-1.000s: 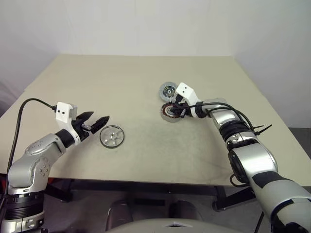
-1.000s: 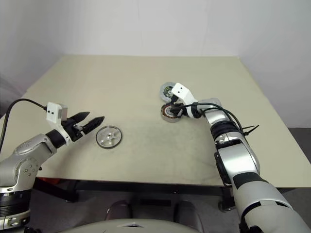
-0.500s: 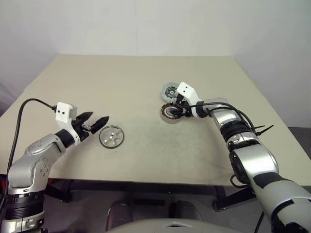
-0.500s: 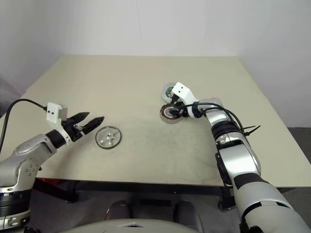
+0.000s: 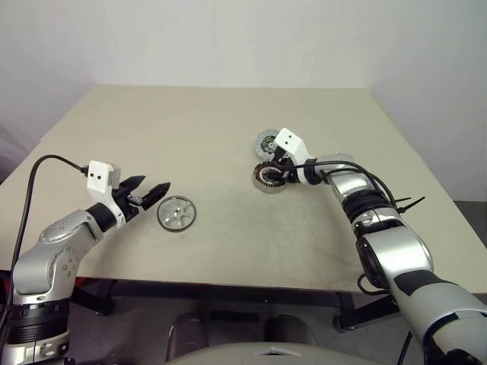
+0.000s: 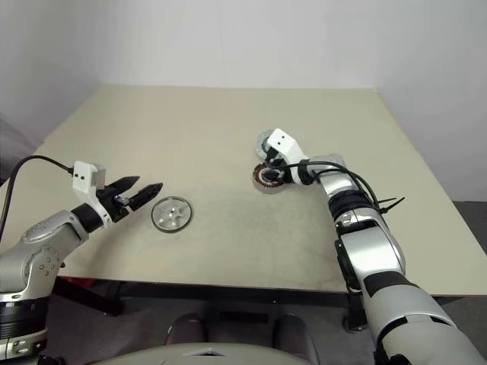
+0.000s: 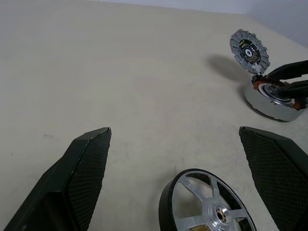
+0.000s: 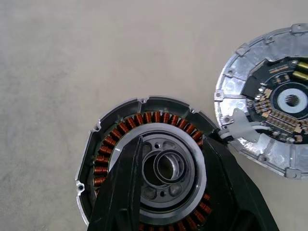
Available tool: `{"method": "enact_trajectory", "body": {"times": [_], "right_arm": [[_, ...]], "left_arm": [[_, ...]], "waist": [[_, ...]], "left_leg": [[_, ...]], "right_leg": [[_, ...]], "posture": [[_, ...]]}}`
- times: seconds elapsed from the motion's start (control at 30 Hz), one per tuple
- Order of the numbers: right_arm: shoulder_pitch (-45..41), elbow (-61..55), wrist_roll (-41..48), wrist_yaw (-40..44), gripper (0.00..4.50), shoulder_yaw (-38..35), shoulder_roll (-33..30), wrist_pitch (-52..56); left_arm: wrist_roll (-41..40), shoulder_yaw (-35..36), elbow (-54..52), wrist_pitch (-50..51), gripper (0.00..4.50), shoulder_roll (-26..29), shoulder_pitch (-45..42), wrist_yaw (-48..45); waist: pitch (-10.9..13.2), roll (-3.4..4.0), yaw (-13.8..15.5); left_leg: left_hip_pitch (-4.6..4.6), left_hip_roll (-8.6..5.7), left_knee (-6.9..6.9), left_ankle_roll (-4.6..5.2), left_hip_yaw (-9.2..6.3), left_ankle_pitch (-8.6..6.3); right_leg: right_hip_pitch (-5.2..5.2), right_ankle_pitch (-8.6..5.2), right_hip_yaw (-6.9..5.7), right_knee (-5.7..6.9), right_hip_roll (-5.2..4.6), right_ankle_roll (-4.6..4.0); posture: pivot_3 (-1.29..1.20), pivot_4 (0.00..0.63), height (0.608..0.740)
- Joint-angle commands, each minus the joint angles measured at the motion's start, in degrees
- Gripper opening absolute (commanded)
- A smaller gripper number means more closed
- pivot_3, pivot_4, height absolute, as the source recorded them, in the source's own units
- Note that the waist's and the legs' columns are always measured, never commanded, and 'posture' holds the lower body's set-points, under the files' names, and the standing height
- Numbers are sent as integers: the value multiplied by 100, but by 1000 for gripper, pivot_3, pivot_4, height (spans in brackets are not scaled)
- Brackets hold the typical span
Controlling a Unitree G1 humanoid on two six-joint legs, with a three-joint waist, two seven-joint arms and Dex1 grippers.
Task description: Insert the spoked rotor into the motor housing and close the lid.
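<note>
The spoked rotor (image 5: 176,214) lies flat on the table near its front left, a light-grey disc with open spokes. My left gripper (image 5: 150,187) hovers just left of it, open, with nothing between its fingers; the left wrist view has the rotor (image 7: 207,202) just ahead of the fingertips. The motor housing (image 5: 268,176), a silver ring with copper windings (image 8: 144,120), sits right of centre. My right gripper (image 8: 173,139) is over it, jaws apart, one finger over the hollow centre and one at the rim. The lid (image 5: 267,142) stands tilted just behind the housing, its dark-centred face (image 8: 274,120) showing.
The beige table (image 5: 190,129) stretches wide between the rotor and the housing. A short wire or tab (image 8: 240,127) joins the lid to the housing's rim. A black cable (image 5: 46,163) trails from my left wrist. A white wall rises behind the table.
My right gripper's jaws have parted a little over the housing. The lid has edged slightly to the right. The left arm and the rotor have not moved.
</note>
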Motion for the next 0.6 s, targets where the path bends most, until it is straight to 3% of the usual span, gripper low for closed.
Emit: {"method": "enact_trajectory", "body": {"times": [0.03, 0.23, 0.6], "right_arm": [[-290, -178, 217, -13, 1791, -236, -13, 66], [-377, -40, 103, -169, 11, -207, -107, -44], [-244, 283, -72, -249, 11, -95, -69, -210]], "left_arm": [[24, 61, -85, -108, 4500, 51, -37, 3], [57, 55, -47, -107, 4500, 60, -57, -11], [73, 90, -56, -94, 4500, 67, -49, -25]], "waist": [[0, 0, -1], [2, 2, -1], [4, 2, -1]], "left_leg": [[0, 0, 0, 0, 0, 0], [0, 0, 0, 0, 0, 0], [-1, 0, 0, 0, 0, 0]], "right_leg": [[0, 0, 0, 0, 0, 0], [0, 0, 0, 0, 0, 0], [0, 0, 0, 0, 0, 0]], "posture": [[0, 0, 740], [0, 0, 740], [0, 0, 740]]}}
